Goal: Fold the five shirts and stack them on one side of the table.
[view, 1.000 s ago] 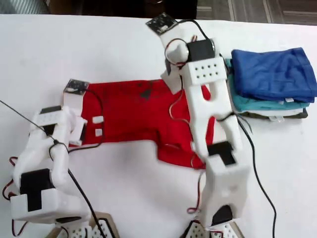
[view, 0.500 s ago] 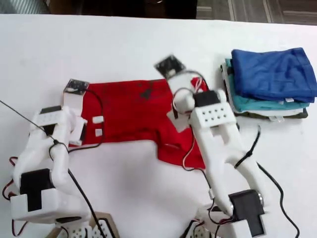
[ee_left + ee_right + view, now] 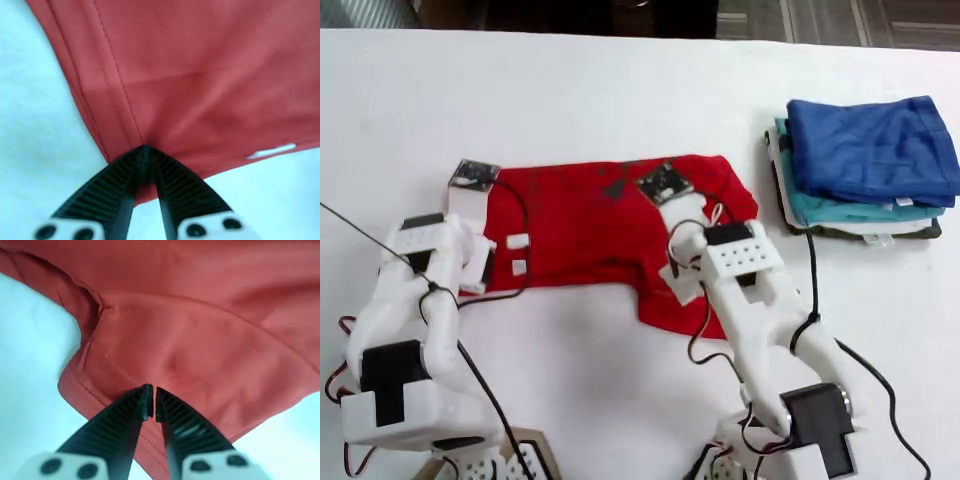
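White table (image 3: 570, 90) runs back to a dark strip of floor at its far edge. On it, the left fingers (image 3: 175, 185) are pressed together on the hemmed edge of the red shirt (image 3: 200, 75), with cloth caught between them. The right fingers (image 3: 120, 417) stand almost together with a thin slit between them, tips over the shirt's rumpled corner; whether they pinch cloth I cannot tell. The shirt lies spread mid-table between both arms. A stack (image 3: 865, 160) of folded shirts, blue on top, sits close beside it at the right side.

White plastic arms (image 3: 760, 310) carry black servo blocks (image 3: 390, 372), red-black wires (image 3: 480, 385) and ribbed black fingers (image 3: 120, 415).
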Action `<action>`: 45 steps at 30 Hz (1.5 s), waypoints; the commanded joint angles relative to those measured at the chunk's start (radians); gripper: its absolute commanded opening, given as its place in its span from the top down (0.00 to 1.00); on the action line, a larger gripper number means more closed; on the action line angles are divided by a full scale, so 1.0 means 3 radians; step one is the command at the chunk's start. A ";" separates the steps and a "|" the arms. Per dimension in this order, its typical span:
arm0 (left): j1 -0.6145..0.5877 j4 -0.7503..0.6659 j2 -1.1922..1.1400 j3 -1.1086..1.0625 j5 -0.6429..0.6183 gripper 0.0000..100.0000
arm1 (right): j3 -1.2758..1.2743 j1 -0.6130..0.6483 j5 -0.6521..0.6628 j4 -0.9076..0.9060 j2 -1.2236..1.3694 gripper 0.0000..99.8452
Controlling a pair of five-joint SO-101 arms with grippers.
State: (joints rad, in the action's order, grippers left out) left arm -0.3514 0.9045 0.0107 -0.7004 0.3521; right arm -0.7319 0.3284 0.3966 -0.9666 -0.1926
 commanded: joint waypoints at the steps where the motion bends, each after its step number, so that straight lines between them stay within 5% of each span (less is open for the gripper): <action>1: -0.0061 -0.0066 0.0066 -0.0003 0.0031 0.97 | -0.0015 0.0090 -0.0026 0.0074 -0.0207 0.98; 8: -0.0061 -0.0066 0.0066 -0.0003 0.0031 0.97 | -0.0026 0.0529 -0.0026 0.0136 -0.0197 0.98; 20: -0.0061 -0.0066 0.0066 -0.0003 0.0031 0.97 | 0.0066 0.0243 0.0000 0.0176 -0.0197 0.98; 45: -0.0061 -0.0066 0.0066 -0.0003 0.0031 0.97 | -0.0292 0.0488 0.0000 0.0391 -0.0008 0.98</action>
State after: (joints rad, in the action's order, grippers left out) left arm -0.3514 0.9045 0.0107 -0.7004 0.3521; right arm -0.8209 0.4772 0.3951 -0.8239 -0.1297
